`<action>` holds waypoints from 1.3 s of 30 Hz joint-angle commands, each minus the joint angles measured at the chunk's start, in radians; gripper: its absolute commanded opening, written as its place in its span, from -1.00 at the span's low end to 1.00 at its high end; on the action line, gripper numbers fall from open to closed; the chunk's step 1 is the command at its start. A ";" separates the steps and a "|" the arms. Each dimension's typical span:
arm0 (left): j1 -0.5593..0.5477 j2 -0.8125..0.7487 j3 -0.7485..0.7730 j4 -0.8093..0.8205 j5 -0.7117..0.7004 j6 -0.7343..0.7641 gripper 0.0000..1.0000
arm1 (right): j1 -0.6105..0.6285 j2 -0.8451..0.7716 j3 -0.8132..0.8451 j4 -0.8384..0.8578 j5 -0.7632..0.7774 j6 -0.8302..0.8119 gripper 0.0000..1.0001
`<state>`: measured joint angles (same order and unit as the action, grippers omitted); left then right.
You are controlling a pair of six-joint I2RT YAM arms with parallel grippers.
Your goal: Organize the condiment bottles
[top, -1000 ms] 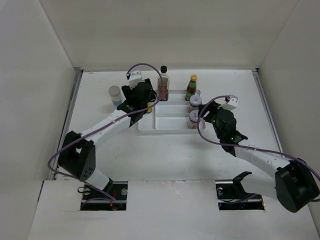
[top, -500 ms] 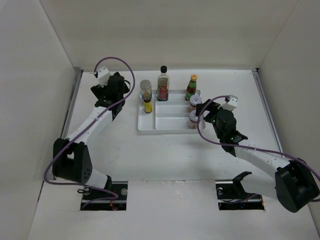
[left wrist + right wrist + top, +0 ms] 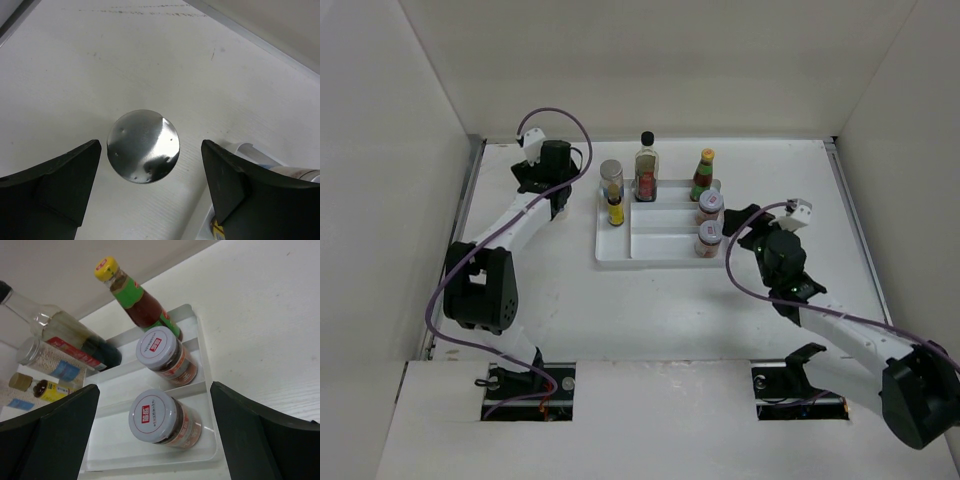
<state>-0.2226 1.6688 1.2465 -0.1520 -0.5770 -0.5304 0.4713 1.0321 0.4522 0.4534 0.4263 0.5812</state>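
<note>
On the table, the left gripper hung over a grey-lidded jar by the far-left corner, jaws apart either side, arm outstretched. The right gripper, jaws wide, faced 2 pale-lidded jars along the white tray's right edge, arm bent.

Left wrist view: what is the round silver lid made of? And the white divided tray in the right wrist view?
The round silver lid looks like thin glossy metal: it mirrors light in bright and dark patches and carries small dents. The white divided tray looks like moulded plastic, smooth and faintly shiny, with rounded edges; glazed ceramic cannot be ruled out.
</note>
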 commanded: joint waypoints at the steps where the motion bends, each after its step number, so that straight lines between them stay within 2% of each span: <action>1: 0.009 0.012 0.041 0.035 0.000 0.010 0.58 | -0.021 -0.088 -0.036 0.102 0.061 0.019 1.00; 4: 0.009 0.020 0.030 0.039 -0.003 0.010 0.49 | -0.035 -0.116 -0.053 0.108 0.068 0.032 1.00; 8: 0.013 0.028 0.018 0.042 -0.003 0.009 0.47 | -0.064 -0.135 -0.073 0.108 0.062 0.072 1.00; 14: 0.016 -0.010 -0.061 0.123 -0.020 0.009 -0.11 | -0.112 -0.199 -0.122 0.125 0.063 0.121 1.00; 17: 0.010 -0.050 -0.073 0.123 -0.020 0.012 -0.28 | -0.115 -0.195 -0.122 0.126 0.057 0.126 1.00; 21: -0.017 -0.161 -0.113 0.117 -0.032 0.020 -0.33 | -0.112 -0.173 -0.116 0.126 0.055 0.126 1.00; 25: -0.106 -0.312 -0.191 0.092 -0.067 0.032 -0.34 | -0.113 -0.167 -0.113 0.126 0.045 0.126 1.00; 31: -0.195 -0.480 -0.199 -0.061 -0.078 0.067 -0.36 | -0.112 -0.155 -0.110 0.130 0.040 0.128 1.00; 35: -0.278 -0.518 -0.161 -0.126 -0.054 0.064 -0.37 | -0.116 -0.167 -0.115 0.130 0.042 0.128 1.00; 39: -0.390 -0.480 -0.130 -0.121 -0.061 0.066 -0.37 | -0.122 -0.208 -0.138 0.134 0.055 0.138 1.00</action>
<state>-0.5480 1.1790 1.0515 -0.3111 -0.6369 -0.4770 0.3592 0.8604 0.3267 0.5102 0.4728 0.7040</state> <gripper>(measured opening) 0.570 0.998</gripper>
